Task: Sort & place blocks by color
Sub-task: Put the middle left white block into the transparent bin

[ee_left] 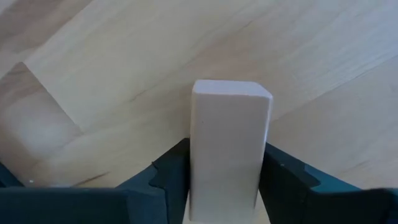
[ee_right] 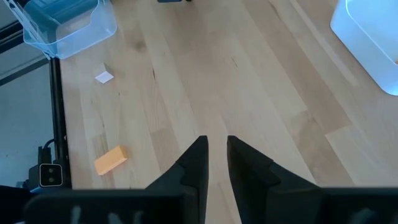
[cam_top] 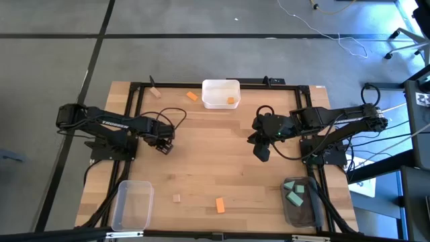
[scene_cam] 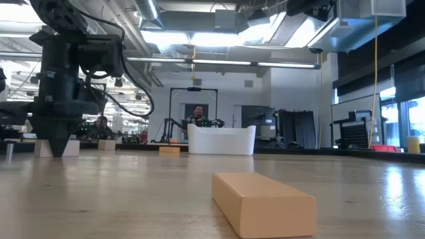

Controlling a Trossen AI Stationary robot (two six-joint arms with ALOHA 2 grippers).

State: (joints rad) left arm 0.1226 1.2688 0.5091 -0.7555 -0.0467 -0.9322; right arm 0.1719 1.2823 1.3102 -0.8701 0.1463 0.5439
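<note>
My left gripper [cam_top: 164,144] points down over the table's left middle and is shut on a pale tan bar [ee_left: 227,143]; the low view shows that bar [scene_cam: 41,148] level at the table top. My right gripper [ee_right: 216,155] hangs over the right middle, fingers almost together, holding nothing. An orange bar [cam_top: 220,205] and a small tan cube [cam_top: 177,197] lie flat near the near edge. At the far edge lie a tan block [cam_top: 155,92] and an orange block [cam_top: 192,96]. Another orange block [cam_top: 230,101] sits in the far bin, and teal blocks [cam_top: 295,193] in the near-right bin. My left gripper pinches the tan bar between its two fingers [ee_left: 168,177], one on each long side [ee_left: 198,155]. The fingers come from above, pointing down, and lie across the bar. The bar stays level at the table top; whether it is lifted clear, I cannot tell.
Three bins stand on the table: far middle [cam_top: 209,87], near left [cam_top: 131,205] with nothing in it, near right [cam_top: 309,208]. A dark frame runs along the table's edges. Bare wood lies between the arms. A person [scene_cam: 197,114] sits in the room beyond.
</note>
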